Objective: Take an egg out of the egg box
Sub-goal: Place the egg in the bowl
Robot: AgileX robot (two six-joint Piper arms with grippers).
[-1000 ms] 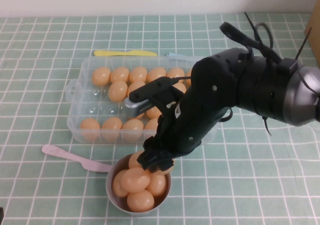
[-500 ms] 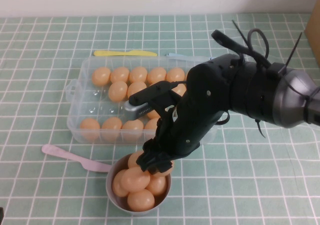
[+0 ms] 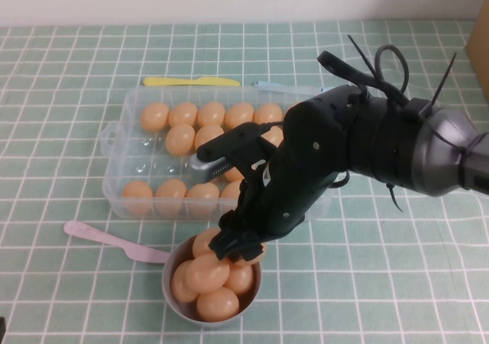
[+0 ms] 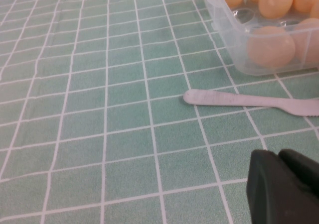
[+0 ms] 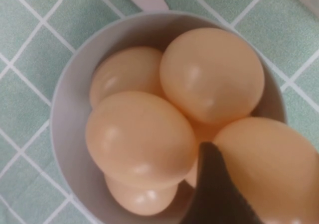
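Right tool [image 3: 238,246] over grey bowl [image 3: 171,298], gripping an egg [image 5: 271,169].
Held egg sat at the bowl's rim, long axis not discernible. Egg box [image 3: 114,172] lay long axis left-right on the counter [image 3: 76,92] just behind. Left tool [image 4: 286,189] low beside pink knife [image 4: 249,100]; its state I cannot tell.

1. I see a green tablecloth [image 3: 69,92] with a white grid covering the whole work surface.
2. At six o'clock a grey bowl [image 3: 170,274] sits on it.
3. A pink plastic knife [image 3: 107,238] lies at eight o'clock, its blade end touching the bowl.
4. A yellow plastic knife [image 3: 191,81] lies flat at twelve o'clock.
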